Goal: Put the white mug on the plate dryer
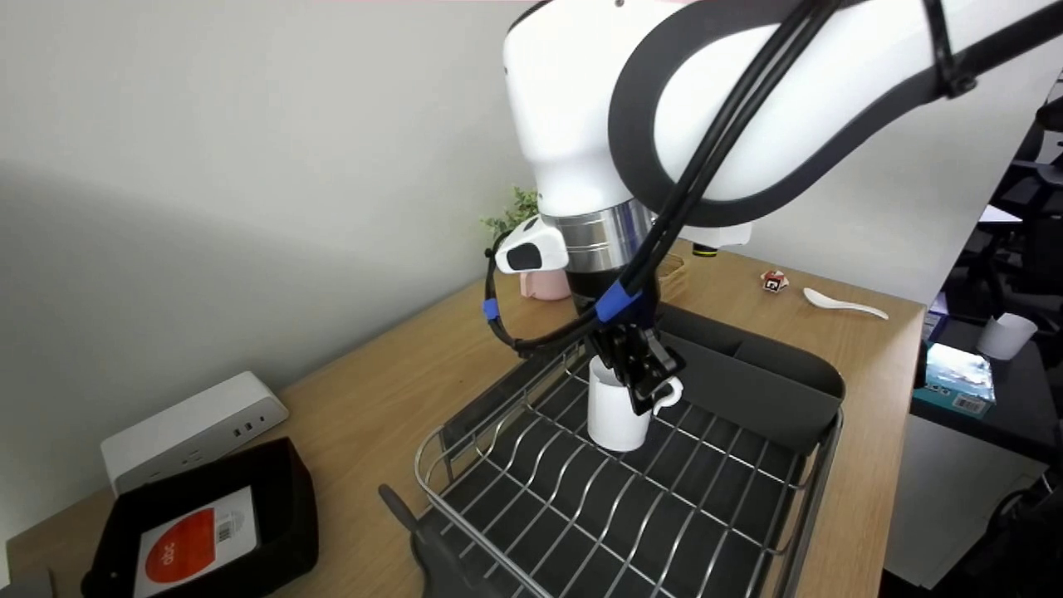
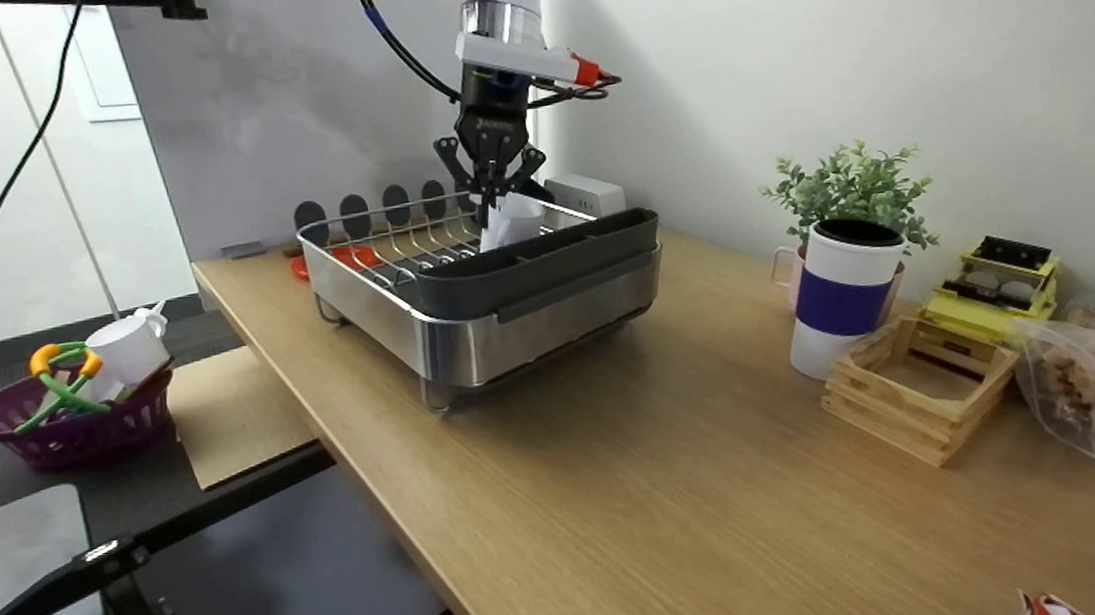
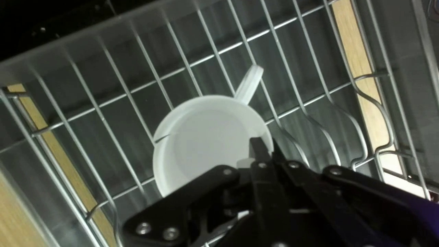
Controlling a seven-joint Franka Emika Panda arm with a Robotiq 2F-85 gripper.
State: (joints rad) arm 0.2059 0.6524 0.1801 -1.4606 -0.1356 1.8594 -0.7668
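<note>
White mug (image 1: 613, 422) inside the plate dryer (image 2: 560, 328), over the wire grid, near the edge with the grey holder (image 1: 739, 386); whether its base touches wires, can't tell. Holder's wall rises on its handle side. Farther out, along the wall-side edge of the table (image 2: 626, 501): white power box (image 1: 195, 428) with black tray (image 1: 292, 515) beside it, plant (image 2: 842, 187), tumbler (image 2: 839, 310), wooden crate (image 2: 884, 413). Spoon (image 1: 839, 303) near a table corner. Gripper (image 3: 267, 147) pinched narrow across the mug's rim, one finger inside, one outside, ceramic between.

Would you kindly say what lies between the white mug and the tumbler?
In an exterior view, the grey tray end of the plate dryer, then wooden tabletop.
</note>
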